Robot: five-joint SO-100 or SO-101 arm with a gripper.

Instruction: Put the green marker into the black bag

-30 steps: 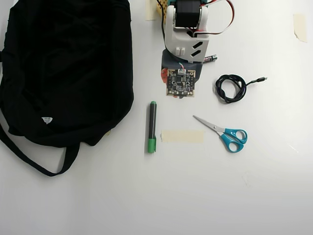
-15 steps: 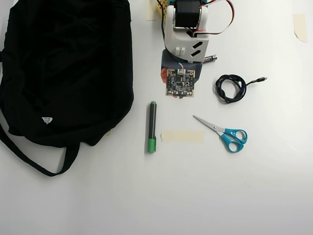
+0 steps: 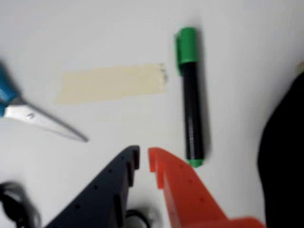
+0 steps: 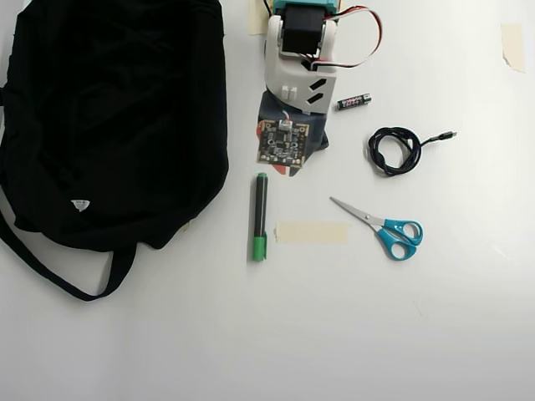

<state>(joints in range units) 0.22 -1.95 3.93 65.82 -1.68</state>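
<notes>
While the green marker (image 4: 260, 217) lies flat on the white worktop (image 4: 334, 334), its long axis runs straight up and down in the overhead view, green cap at the bottom end and small green tip at the top, pointing toward the arm. It's just right of the black bag (image 4: 109, 117), not touching it, with a strip of tape (image 4: 311, 232) just right of the cap. Barrel is black and slim. Can't see inside the bag; it lies flat with a small white label (image 4: 80, 204). In the wrist view the claw (image 3: 144, 161) hangs empty near the marker's tip, its two fingers almost together with only a thin gap.
</notes>
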